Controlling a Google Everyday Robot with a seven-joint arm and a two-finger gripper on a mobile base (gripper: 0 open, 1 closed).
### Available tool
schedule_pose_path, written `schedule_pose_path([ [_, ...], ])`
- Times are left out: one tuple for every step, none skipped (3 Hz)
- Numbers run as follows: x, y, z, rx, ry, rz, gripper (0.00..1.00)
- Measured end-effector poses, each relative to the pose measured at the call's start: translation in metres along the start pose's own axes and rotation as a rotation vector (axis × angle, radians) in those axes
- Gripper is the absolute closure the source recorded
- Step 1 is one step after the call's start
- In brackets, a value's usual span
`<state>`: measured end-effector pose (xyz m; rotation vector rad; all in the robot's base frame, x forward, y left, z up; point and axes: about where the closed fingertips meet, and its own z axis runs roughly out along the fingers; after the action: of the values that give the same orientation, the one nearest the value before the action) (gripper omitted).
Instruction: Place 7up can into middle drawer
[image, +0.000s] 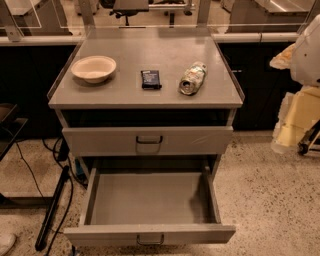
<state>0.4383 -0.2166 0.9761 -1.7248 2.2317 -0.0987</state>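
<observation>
The 7up can (193, 78), pale green and white with a silver end facing me, lies on its side on the right of the grey cabinet top (165, 52). The middle drawer (150, 200), the lower of the two grey drawers, is pulled out and nothing lies in it; its small handle (150, 239) is at the front. The upper drawer (148, 140) is shut. My gripper (292, 125) hangs at the right edge of the view, beside the cabinet and well to the right of the can, touching nothing.
A beige bowl (94, 68) sits at the left of the cabinet top. A flat black packet (151, 79) lies in the middle, left of the can. Cables and a black bar (52, 210) lie on the speckled floor at the left.
</observation>
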Motion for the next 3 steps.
schedule_pose_path([
  [-0.005,-0.007,0.003,0.016,0.003,-0.008,0.00],
  [-0.021,-0.045,0.038,0.006,0.034,-0.012,0.00],
  [-0.021,-0.045,0.038,0.006,0.035,-0.012,0.00],
])
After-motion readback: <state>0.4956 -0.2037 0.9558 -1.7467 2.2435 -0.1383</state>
